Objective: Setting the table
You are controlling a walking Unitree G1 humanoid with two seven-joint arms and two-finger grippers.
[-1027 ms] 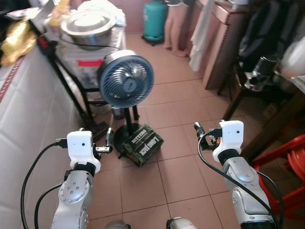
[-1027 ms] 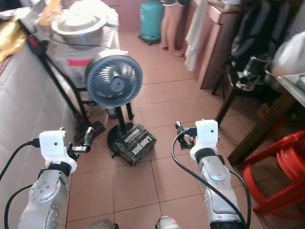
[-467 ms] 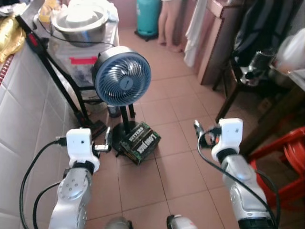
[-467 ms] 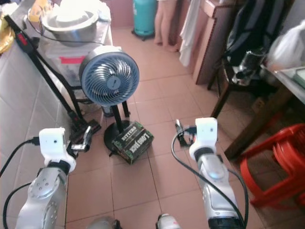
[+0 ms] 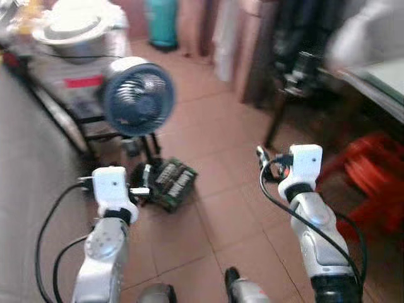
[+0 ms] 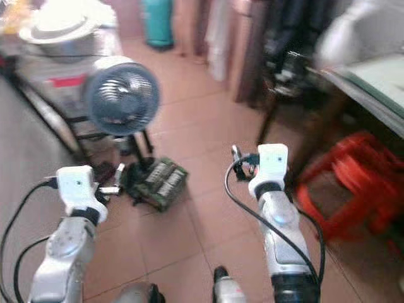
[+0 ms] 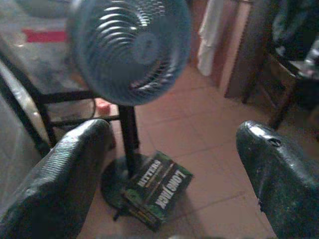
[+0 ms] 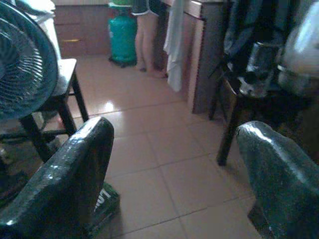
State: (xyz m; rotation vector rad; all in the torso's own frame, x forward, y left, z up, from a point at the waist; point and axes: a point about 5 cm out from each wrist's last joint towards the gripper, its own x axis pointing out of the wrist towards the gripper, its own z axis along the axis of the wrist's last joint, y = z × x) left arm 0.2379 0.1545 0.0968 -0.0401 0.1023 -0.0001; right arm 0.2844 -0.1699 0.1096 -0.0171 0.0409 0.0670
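The step in hand is judged to be the approach to the glass-topped bench [image 6: 372,79], set beyond the right pincer [image 5: 261,154] on its outer side; both arms are best held steady; nothing is carried; the left pincer [image 5: 146,182] is spread apart, as is the right; no tableware can be made out; ahead of the left pincer stand a blue pedestal fan [image 5: 137,96] and a green printed carton [image 5: 169,183] on terracotta floor tiles [image 5: 208,126]; red plastic stools [image 6: 353,180] crowd the route.

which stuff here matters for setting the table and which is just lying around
For the job:
table, at the right
left gripper, jaws open, holding nothing
right gripper, jaws open, holding nothing

Lying about:
blue fan
green box on the floor
red stool
teal gas cylinder
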